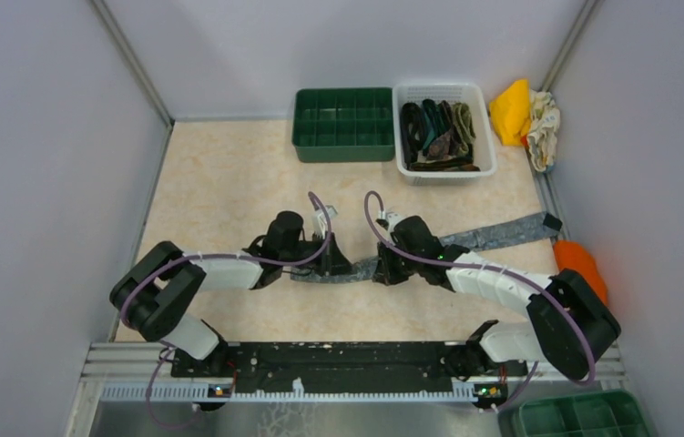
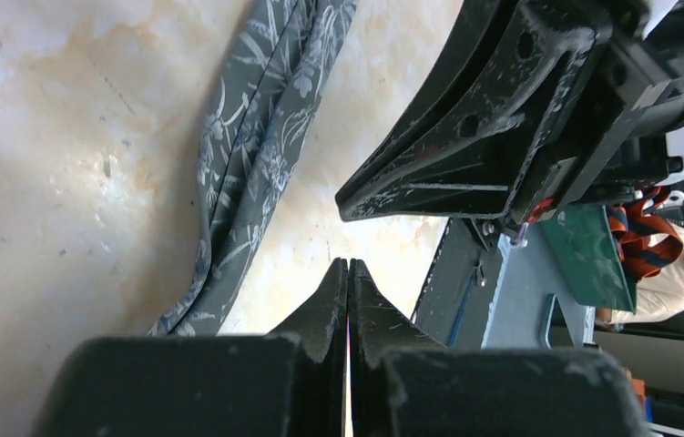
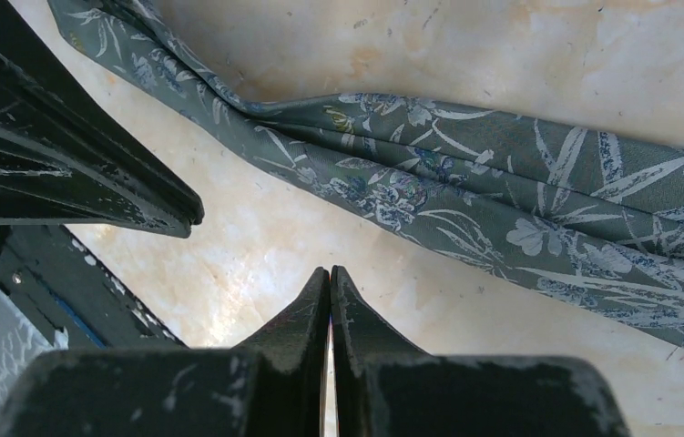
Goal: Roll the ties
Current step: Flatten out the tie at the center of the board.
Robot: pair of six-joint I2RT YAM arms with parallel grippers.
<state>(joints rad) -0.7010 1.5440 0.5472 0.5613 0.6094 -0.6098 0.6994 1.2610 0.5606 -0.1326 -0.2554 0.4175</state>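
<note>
Now both claws are pinched fully closed on nothing: the left gripper (image 2: 349, 273) and right gripper (image 3: 330, 278) point toward each other, low over the beige marbled tabletop (image 1: 219, 182). Just beside their tips, untouched, the long grey flower-patterned fabric necktie (image 3: 502, 200) lies flat, running toward the table's right edge. Well behind, a white plastic basket (image 1: 447, 177) holds dark bundled ties (image 1: 438, 137) beside a green compartmented tray (image 1: 342, 150).
</note>
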